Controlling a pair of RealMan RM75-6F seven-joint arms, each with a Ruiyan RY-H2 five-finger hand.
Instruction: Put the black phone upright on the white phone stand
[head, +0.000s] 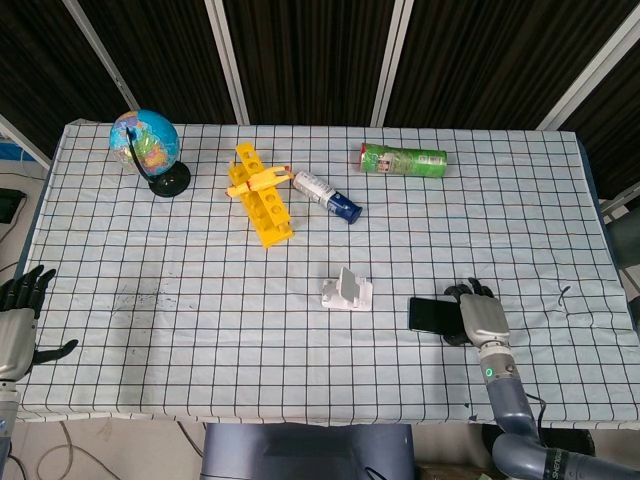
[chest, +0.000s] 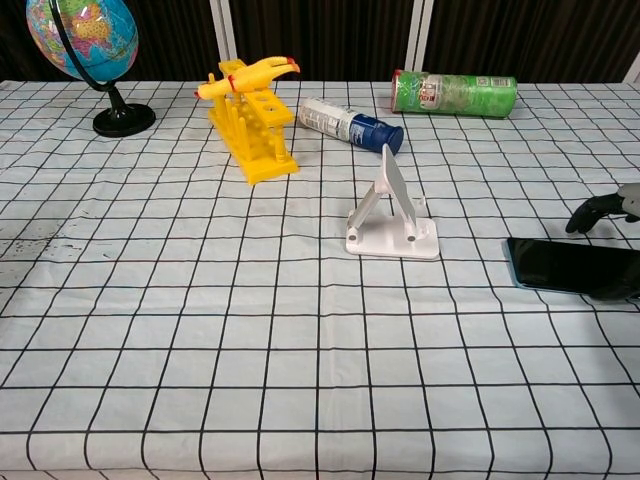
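The black phone (head: 430, 315) (chest: 570, 268) lies flat on the checked cloth, right of the white phone stand (head: 346, 291) (chest: 392, 214). The stand is bare, its sloped back plate raised. My right hand (head: 481, 320) lies over the phone's right end, with fingers (chest: 598, 209) spread beyond its far edge and the thumb at its near edge. The phone stays flat on the table, and no firm grip shows. My left hand (head: 18, 322) hangs off the table's near left corner, fingers apart and empty. It shows only in the head view.
Behind the stand lie a blue-and-white can (head: 327, 196) (chest: 350, 124) and a yellow rack with a yellow toy on it (head: 262, 192) (chest: 250, 118). A green tube (head: 403, 159) (chest: 455, 93) lies at the back. A globe (head: 147, 148) (chest: 85, 50) stands far left.
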